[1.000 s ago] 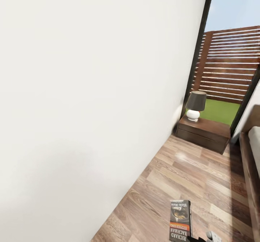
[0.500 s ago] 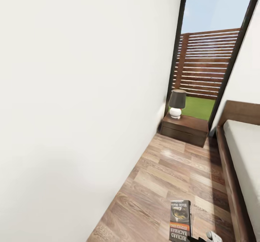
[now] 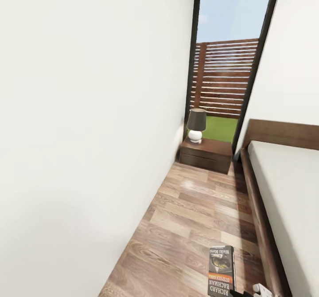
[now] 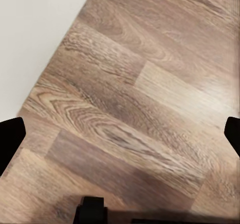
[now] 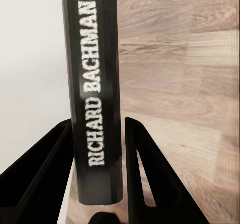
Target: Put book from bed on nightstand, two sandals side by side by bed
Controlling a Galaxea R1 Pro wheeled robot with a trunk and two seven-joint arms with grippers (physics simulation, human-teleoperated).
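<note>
View's swung right — more bed showing now. Right gripper clamps the book by its spine; left gripper spread wide — nightstand ahead.

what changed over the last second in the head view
The camera swung right: the nightstand with its lamp slid left in the picture and more of the bed came into view. That is the view turning, not the furniture moving. The book stayed clamped in the right pincer, at the same spot in the picture.
</note>
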